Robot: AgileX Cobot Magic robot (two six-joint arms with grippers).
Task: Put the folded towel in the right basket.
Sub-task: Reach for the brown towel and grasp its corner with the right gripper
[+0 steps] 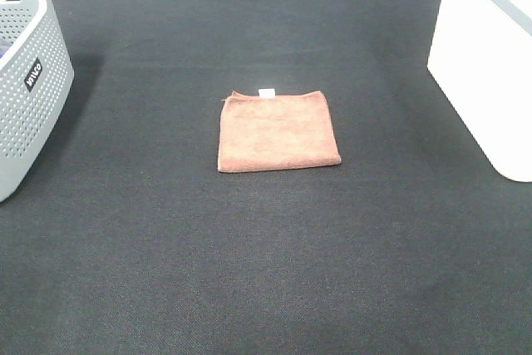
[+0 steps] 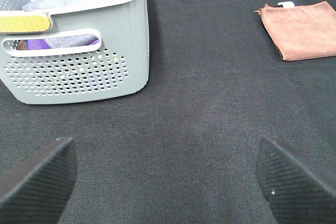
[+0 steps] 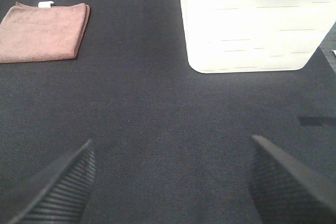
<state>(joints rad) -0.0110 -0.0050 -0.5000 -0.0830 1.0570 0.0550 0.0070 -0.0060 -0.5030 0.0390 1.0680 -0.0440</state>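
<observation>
Towel (image 1: 278, 132): folded, flat on table (image 1: 266, 288), basket (image 1: 486, 72) well to towel's right; right end effector (image 3: 170, 145) and left end effector (image 2: 167, 142) both spread, empty, apart from towel; advised: right pinches all layers at towel's basket-side edge.

Ahead of the left gripper (image 2: 167, 182), its jaws wide apart, bare black mat (image 1: 266, 272) runs unbroken toward the folded towel (image 2: 302, 30). The grey basket (image 2: 79, 72) blocks its outer side. The right gripper (image 3: 173, 182), also spread, faces open mat. The white basket (image 3: 247, 30) walls its outer side, with a bare lane between basket and towel.
</observation>
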